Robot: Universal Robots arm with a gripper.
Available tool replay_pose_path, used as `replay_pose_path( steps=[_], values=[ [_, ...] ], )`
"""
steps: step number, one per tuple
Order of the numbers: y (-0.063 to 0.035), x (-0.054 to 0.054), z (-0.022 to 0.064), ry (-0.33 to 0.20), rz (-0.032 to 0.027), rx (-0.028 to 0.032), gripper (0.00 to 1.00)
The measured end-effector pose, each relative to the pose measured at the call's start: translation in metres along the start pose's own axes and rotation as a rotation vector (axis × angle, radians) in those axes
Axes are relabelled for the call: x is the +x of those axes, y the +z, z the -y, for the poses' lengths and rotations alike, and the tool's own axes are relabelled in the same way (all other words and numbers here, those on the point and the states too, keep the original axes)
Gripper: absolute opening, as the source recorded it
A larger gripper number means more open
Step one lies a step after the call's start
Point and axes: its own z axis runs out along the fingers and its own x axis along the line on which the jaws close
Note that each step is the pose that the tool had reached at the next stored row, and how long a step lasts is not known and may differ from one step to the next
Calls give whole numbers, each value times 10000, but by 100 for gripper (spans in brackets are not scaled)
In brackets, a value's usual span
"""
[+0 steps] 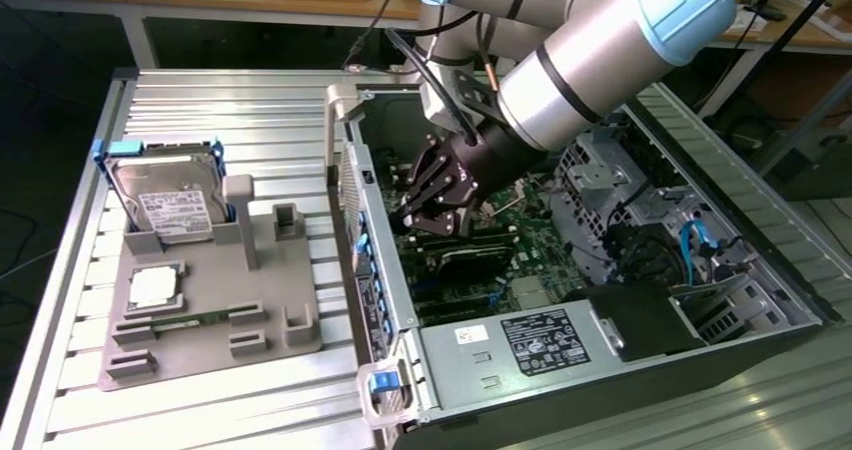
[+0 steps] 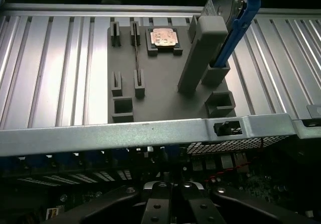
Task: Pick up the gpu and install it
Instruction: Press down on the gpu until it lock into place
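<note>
The gripper [image 1: 437, 211] hangs inside the open computer case [image 1: 745, 270], just above its green motherboard [image 1: 533, 232]. Its fingers are together (where the gpu sits cannot be told). The grey holder [image 1: 213, 300] lies beside the case on the worktop [image 1: 200, 101].

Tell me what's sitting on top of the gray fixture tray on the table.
On the gray fixture tray stand a silver hard drive in a blue frame, a square chip and a narrow memory stick. The slots beneath these parts are covered.
</note>
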Motion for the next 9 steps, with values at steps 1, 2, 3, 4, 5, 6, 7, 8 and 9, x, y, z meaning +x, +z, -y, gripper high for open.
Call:
replay_pose_path(
  steps=[1,2,3,4,5,6,7,8,9],
  values=[
    [0,0,0,1,0,0,11],
    [0,0,0,0,-1,-1,11],
    [0,1,0,0,0,-2,11],
    [0,1,0,1,-1,-3,11],
    [0,1,0,1,-2,-3,11],
    [0,1,-1,-1,-2,-3,11],
    [2,1,-3,-1,-1,-3,11],
    [4,2,-6,0,0,-3,11],
    [6,2,-10,1,-1,-3,11]
  ],
)
